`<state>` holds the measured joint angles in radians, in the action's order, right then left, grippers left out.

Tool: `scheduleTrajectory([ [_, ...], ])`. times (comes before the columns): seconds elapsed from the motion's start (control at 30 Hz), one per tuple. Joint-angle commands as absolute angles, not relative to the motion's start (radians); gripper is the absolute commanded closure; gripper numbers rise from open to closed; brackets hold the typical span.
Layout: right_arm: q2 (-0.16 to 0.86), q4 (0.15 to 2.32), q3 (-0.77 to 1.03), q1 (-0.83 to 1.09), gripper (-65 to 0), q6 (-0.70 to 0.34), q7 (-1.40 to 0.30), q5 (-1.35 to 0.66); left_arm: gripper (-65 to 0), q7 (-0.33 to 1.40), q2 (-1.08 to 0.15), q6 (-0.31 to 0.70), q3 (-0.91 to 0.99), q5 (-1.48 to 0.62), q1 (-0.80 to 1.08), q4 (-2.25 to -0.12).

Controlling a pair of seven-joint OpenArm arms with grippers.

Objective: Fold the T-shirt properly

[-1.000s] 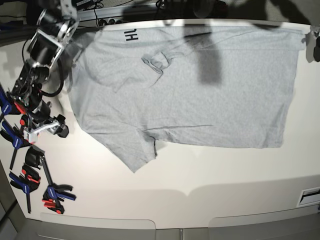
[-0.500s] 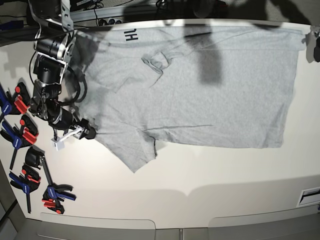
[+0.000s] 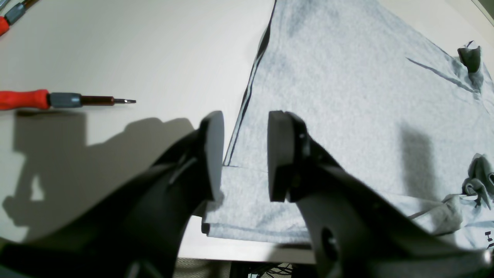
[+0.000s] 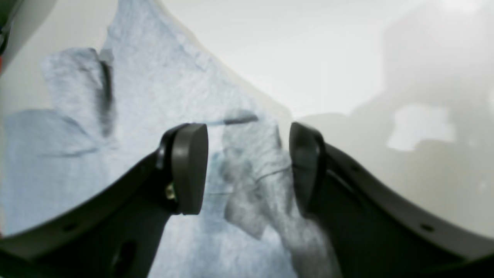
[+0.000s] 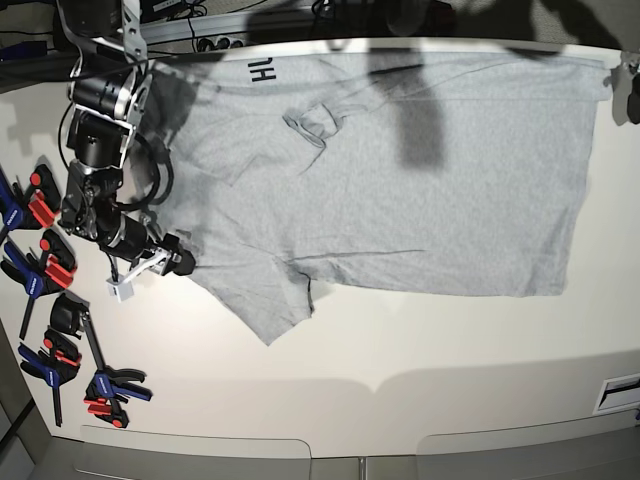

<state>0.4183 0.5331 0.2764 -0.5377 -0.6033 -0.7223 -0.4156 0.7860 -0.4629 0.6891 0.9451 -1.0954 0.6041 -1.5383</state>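
T-shirt [image 5: 400, 170] spread flat on table [image 5: 420, 350]. Right gripper [image 4: 247, 166] low at sleeve edge, jaws apart astride bunched cloth. Left gripper [image 3: 245, 154] jaws apart over hem corner; arm mostly out of base view.

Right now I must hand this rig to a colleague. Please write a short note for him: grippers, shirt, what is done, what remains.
Left gripper: open, at the shirt's hem corner, holding nothing.
Right gripper: open, straddling a bunched sleeve edge, not yet closed.
T-shirt: spread on the table, lettering showing near the collar; one sleeve crumpled on the body.
Done: no fold yet. Left: grasp, then all folds.
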Motion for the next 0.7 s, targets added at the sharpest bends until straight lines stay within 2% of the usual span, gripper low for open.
scheduleTrajectory([
  [0.0, 0.438, 0.535, 0.273, -0.546, -32.9, -0.572, -0.762, -0.339, -17.7, 0.767, -0.485, 0.698, 0.956, -1.115, 0.61, -1.552],
  [0.23, 0.474, 0.534, 0.273, -0.546, -32.9, -0.579, -0.74, -0.207, -17.7, 0.766, -0.485, 0.698, 0.955, -1.115, 0.61, -1.552],
  [0.4, 0.504, 0.534, 0.273, -0.545, -32.5, -0.58, -0.751, -0.213, -17.7, 0.766, -0.485, 0.698, 0.956, -1.115, 0.61, -1.552],
  [0.47, 0.508, 0.534, 0.273, -0.54, -32.5, -0.593, -0.781, -0.248, -17.7, 0.766, -0.485, 0.698, 0.956, -1.116, 0.61, -1.552],
  [0.6, 0.509, 0.533, 0.273, -0.524, -32.5, -0.698, -0.874, -0.413, -17.7, 0.766, -0.485, 0.698, 0.956, -1.116, 0.61, -1.552],
  [0.67, 0.509, 0.533, 0.273, -0.519, -32.5, -0.698, -0.911, -0.465, -17.7, 0.766, -0.485, 0.698, 0.956, -1.116, 0.61, -1.552],
])
